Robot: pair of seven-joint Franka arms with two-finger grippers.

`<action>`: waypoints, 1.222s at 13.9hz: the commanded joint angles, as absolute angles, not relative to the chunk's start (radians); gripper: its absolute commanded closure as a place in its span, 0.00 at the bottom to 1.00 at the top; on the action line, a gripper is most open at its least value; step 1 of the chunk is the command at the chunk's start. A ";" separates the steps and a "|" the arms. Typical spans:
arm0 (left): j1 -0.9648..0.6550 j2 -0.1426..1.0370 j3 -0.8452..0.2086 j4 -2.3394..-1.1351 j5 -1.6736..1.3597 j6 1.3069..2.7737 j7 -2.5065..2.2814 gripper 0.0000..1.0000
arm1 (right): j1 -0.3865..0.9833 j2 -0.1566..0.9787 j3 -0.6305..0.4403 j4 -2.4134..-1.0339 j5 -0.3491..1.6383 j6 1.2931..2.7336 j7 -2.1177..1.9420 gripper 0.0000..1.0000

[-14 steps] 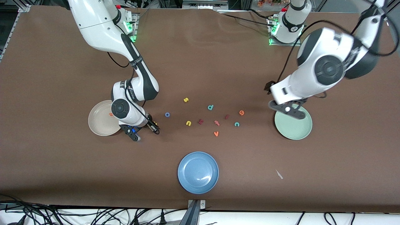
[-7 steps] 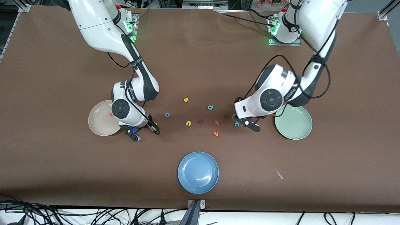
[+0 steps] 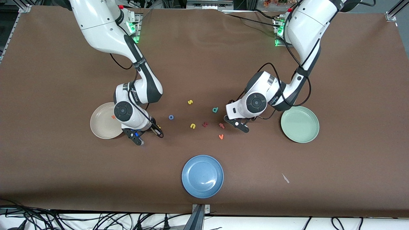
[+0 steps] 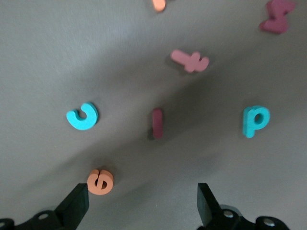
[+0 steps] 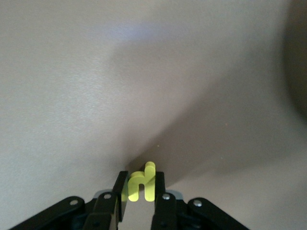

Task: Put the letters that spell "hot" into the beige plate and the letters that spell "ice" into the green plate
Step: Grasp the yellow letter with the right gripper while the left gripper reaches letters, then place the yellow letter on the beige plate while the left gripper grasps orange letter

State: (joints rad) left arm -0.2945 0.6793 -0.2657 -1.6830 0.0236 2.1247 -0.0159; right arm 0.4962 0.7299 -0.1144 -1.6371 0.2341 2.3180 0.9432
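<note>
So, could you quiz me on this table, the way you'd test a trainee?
1. True or false: the orange t already lies in the beige plate.
2. Beside that plate, which letter sits between the right gripper's fingers? A) blue o B) yellow h C) teal d
3. Fill in: the left gripper, over the dark red i and teal c, is ___ (open or shut).
Key: 1 true; 2 B; 3 open.

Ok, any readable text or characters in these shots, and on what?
"h": yellow foam h
"c": teal foam c
"i": dark red foam i
"e": orange foam e
"s": yellow foam s
"o": blue foam o
Print on the right arm's forearm: too small to read.
</note>
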 commanded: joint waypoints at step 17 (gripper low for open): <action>-0.295 0.692 -0.256 -1.727 0.268 2.162 -0.175 1.00 | 0.485 0.364 -0.393 -2.117 0.206 2.384 0.023 0.00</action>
State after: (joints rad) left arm -0.3059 0.7036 -0.2538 -1.7253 0.2319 2.1743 -0.1530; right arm 0.4837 0.3905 -0.3941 -2.1063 0.2002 2.3789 0.0479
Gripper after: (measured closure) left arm 0.599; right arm 0.524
